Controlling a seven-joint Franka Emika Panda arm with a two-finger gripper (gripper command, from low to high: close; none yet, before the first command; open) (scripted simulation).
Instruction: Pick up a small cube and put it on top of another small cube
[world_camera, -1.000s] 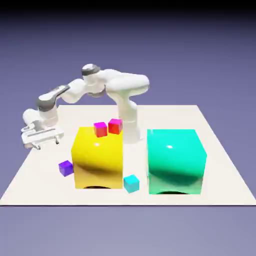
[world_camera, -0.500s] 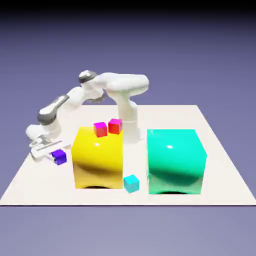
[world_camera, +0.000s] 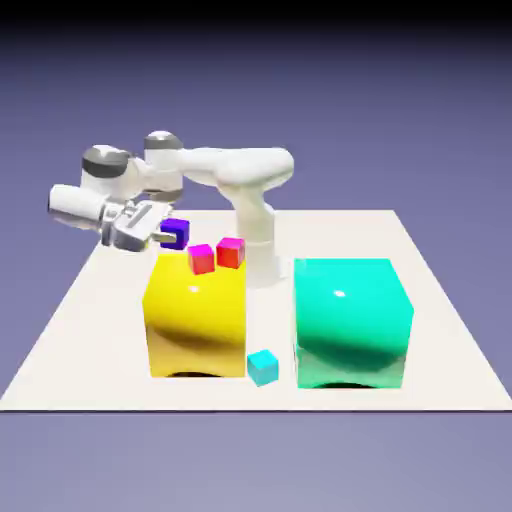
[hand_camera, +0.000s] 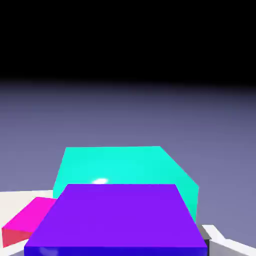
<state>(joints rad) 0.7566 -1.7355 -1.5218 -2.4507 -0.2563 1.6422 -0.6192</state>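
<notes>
Purple small cube (world_camera: 175, 234) is held in the claw (world_camera: 165, 236), raised near the magenta cube (world_camera: 201, 259). It looks light and stiff, maybe slippery for its gloss; two opposite flat sides are best for holding.

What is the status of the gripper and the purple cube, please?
Gripper closed on purple cube, held up off the table. Magenta cube and red cube nearby, possibly in the way.

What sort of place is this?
Probably a computer simulation rather than a real room: a plain blue-violet backdrop, a bare pale table, and glossy, evenly coloured blocks like the teal one.
</notes>
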